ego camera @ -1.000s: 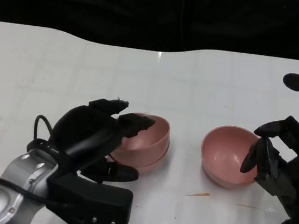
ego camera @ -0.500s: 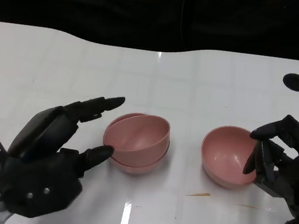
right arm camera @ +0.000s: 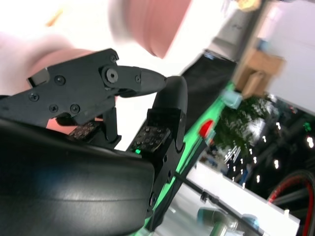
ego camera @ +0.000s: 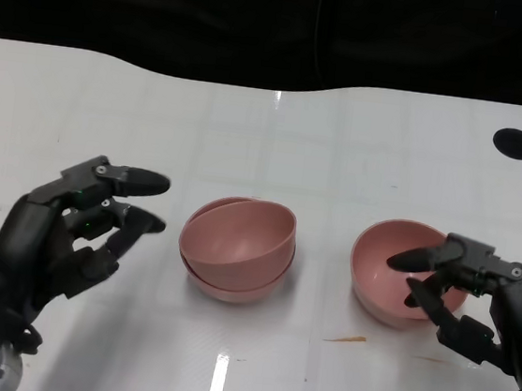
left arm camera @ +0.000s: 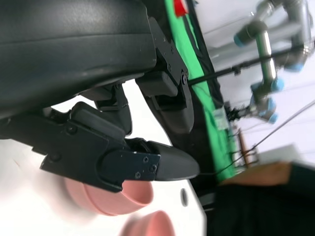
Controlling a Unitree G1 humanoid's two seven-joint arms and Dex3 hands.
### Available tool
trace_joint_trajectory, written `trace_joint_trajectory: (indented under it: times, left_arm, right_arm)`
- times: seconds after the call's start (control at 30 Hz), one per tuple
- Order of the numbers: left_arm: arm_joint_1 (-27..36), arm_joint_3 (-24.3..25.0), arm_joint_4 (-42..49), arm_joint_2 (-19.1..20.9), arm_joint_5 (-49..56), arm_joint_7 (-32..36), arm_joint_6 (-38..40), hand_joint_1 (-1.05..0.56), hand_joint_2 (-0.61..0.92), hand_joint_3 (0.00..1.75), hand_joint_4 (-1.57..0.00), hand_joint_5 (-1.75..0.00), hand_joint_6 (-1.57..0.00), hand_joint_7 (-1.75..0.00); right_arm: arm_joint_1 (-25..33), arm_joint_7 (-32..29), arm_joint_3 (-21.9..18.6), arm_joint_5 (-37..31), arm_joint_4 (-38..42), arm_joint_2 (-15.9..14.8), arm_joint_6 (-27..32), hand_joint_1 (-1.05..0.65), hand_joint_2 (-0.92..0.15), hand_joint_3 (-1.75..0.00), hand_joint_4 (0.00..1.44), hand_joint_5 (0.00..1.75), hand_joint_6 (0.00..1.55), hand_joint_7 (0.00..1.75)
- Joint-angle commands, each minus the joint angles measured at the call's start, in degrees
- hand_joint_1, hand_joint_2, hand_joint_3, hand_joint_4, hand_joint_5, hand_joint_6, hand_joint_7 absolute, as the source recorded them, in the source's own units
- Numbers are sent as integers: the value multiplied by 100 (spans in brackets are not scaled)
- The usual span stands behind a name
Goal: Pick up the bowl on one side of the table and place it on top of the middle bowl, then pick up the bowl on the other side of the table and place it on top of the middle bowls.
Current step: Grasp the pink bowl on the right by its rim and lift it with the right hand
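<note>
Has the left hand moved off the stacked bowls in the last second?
Yes. The left hand has pulled back to the robot's left, away from the stacked bowls, which it overlapped a second ago. It is now apart from them, fingers spread, holding nothing.

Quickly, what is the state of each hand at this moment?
Left hand: open, holding nothing, apart from the stacked pink plastic bowls.
Right hand: open, fingers over the rim of the single pink plastic bowl, not gripping it.

A white desk (ego camera: pixel 110 112) carries two stacked pink bowls (ego camera: pixel 236 249) at center, a single pink bowl (ego camera: pixel 394 272) at 3 o'clock.
</note>
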Motion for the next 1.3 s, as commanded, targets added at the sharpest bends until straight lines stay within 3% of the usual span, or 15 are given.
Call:
trace_joint_trajectory:
  times: [0.03,0.07,0.1,0.23,0.5,0.77,0.93,1.17,1.23,1.3]
  left_arm:
    - [22,181,53,-16,-265,-228,130,-38,92,16,-70,-174,-60,-173]
    - [10,298,164,-31,-463,-360,163,-38,92,16,-70,-174,-60,-174]
    - [0,390,251,-44,-612,-465,187,-26,92,17,-80,-175,-68,-174]
    - [-66,711,511,-129,-1094,-768,324,-14,92,20,-89,-175,-71,-175]
    - [-111,994,559,-250,-1348,-791,625,-14,92,21,-96,-175,-68,-175]
    - [-190,1091,566,-366,-1194,-653,667,-14,92,22,-97,-175,-66,-175]
    - [-258,1117,577,-329,-1043,-601,686,-13,92,23,-96,-175,-66,-175]
    - [-259,1143,540,-367,-985,-556,710,-12,92,23,-95,-175,-65,-175]
    - [-243,1136,486,-425,-941,-467,692,-10,92,25,-93,-175,-65,-175]
    - [-231,1123,465,-443,-885,-434,653,-10,92,26,-93,-175,-65,-175]
  right_arm:
    - [-102,-198,80,-176,132,-198,-192,-42,-92,-17,80,49,92,9]
    - [-86,-238,167,-494,53,-359,-105,-42,-92,-17,80,48,93,8]
    - [-74,-277,237,-738,-9,-482,-35,-54,-92,-21,64,29,78,3]
    - [52,-428,462,-1675,-529,-814,616,-73,-92,-27,44,6,55,0]
    - [152,-356,853,-2739,-1379,-1194,1854,-95,-92,-28,35,0,38,0]
    - [-209,428,1340,-3320,-1592,-1499,3103,-101,-92,-5,25,1,27,0]
    - [-493,197,1516,-3306,-1235,-1500,3176,-103,-92,-8,33,4,29,1]
    - [-731,34,1665,-3283,-917,-1552,3156,-103,-92,-9,35,4,29,1]
    - [-1129,-167,1777,-3302,-342,-1516,3013,-94,-92,-29,38,4,36,3]
    - [-1320,-333,1857,-3280,-48,-1503,2921,-88,-92,-33,41,5,40,4]
